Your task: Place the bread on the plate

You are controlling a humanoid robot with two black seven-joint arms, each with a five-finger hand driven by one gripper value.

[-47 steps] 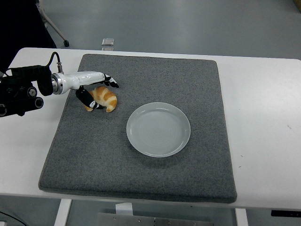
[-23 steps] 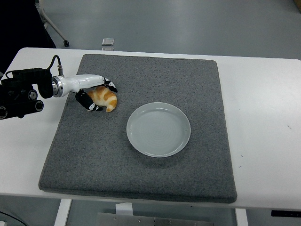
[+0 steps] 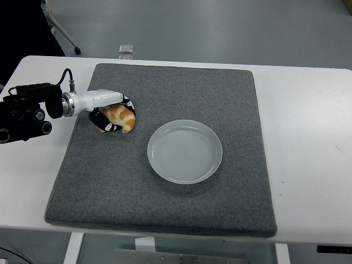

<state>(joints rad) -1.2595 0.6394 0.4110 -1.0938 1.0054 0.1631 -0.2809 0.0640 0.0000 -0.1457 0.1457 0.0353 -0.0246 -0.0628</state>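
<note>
Left hand (image 3: 111, 111) clasps curved golden bread (image 3: 120, 116); round glossy plate (image 3: 185, 151) apart.

The surface (image 3: 308, 126) is white, smooth and matt. On it lies a grey mat (image 3: 165, 181) of rough, felt-like cloth. The plate (image 3: 185, 151) looks glazed, pale and faintly glossy (ceramic, seemingly). The bread (image 3: 121, 115) has a shiny golden-brown crust. The left hand (image 3: 110, 110) has a glossy white shell with black fingers (image 3: 113, 127).
</note>
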